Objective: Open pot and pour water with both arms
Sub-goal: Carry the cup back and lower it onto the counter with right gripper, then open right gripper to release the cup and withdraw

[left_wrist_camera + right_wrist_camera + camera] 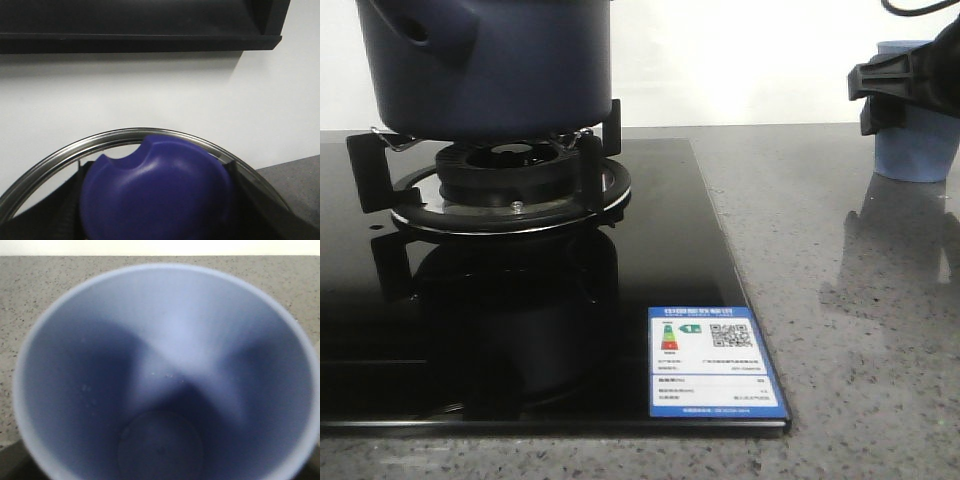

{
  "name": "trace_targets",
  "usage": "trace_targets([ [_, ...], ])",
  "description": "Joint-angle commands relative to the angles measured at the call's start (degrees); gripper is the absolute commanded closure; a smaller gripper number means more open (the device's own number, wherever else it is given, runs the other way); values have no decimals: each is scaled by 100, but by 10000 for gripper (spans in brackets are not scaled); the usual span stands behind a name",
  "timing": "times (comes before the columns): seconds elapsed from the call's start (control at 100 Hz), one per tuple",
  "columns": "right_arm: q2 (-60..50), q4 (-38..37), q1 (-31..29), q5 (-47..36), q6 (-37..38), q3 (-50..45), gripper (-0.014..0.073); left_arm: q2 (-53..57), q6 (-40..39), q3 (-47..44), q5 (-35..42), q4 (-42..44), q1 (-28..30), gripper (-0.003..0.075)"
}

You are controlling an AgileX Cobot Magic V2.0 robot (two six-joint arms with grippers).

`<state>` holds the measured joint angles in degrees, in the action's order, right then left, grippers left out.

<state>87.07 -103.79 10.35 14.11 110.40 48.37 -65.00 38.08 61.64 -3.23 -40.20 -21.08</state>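
Observation:
The dark navy pot [490,60] stands on the gas burner [510,175] at the far left; its top is cut off by the front view. My left gripper [157,205] is shut on the blue knob [160,190] of a steel-rimmed glass lid [125,135], with black fingers [65,215] on both sides of the knob. White wall shows behind the lid. My right gripper [900,85] is around the pale blue cup [918,140], which stands on the counter at the far right. The right wrist view looks down into the cup [165,365].
The black glass hob [520,330] with a blue energy label [713,362] covers the left of the grey speckled counter [840,300]. A dark shelf [150,30] hangs on the wall above the lid.

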Motion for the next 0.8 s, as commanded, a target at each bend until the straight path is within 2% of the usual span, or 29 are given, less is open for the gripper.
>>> trace_targets([
  [0.0,-368,-236,-27,181,-2,37,41,150,-26,214,518,-51,-43,395],
  [0.48,-1341,143,-27,-210,-2,-1030,41,150,-26,214,508,-62,-43,395],
  [0.66,-2087,249,-27,-411,-2,-1606,41,127,-26,214,323,-110,-105,395],
  [0.79,-2809,307,-27,-920,-2,-1845,41,-11,-26,214,323,-88,-360,395],
])
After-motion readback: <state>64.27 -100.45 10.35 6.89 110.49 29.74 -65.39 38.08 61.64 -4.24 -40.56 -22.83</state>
